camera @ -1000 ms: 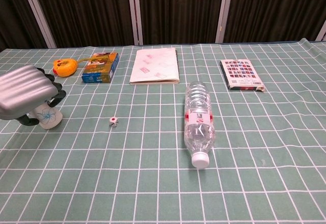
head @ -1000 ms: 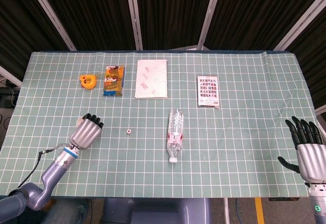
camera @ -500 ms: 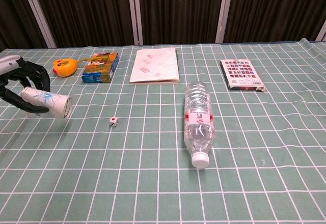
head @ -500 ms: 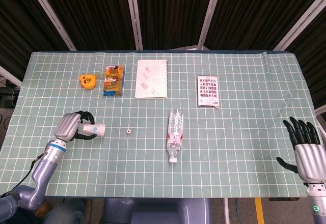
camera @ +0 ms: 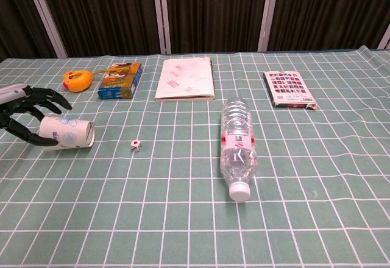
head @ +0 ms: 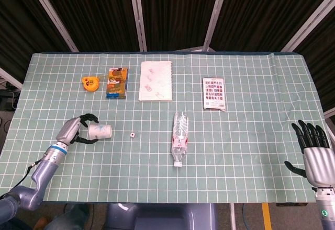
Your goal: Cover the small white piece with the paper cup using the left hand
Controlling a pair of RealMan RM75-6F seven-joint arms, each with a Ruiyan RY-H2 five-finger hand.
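The left hand (head: pixel 73 129) sits just left of the paper cup (head: pixel 99 131), dark fingers (camera: pixel 47 99) spread and arched around its closed end. The chest view shows the paper cup (camera: pixel 66 131) lying on its side on the checked mat (camera: pixel 183 219), open mouth turned toward the small white piece (camera: pixel 136 146). One finger curls under the base of the cup and the others fan out above it; whether the left hand (camera: pixel 21 111) truly has a hold or merely cradles it, the pictures do not settle.

The small white piece (head: pixel 133 135) lies on the mat (head: pixel 251 136) just right of the cup's mouth, apart from it, uncovered. Farther right of the piece a clear plastic bottle (head: pixel 179 138) lies on its side, white cap pointing to the near edge. In the chest view the bottle (camera: pixel 238 147) shows a red-and-white label around its middle.

Behind the cup, toward the far edge, sit an orange tape measure (head: pixel 90 83) and, just to its right, a colourful small box (head: pixel 116 82). Right of that box lies a white notebook (head: pixel 156 80), and well right again, beyond the bottle, a card of printed tiles (head: pixel 214 93).

Far right of the bottle, at the near edge, the right hand (head: pixel 315 154) is raised with fingers upright and apart, holding nothing.
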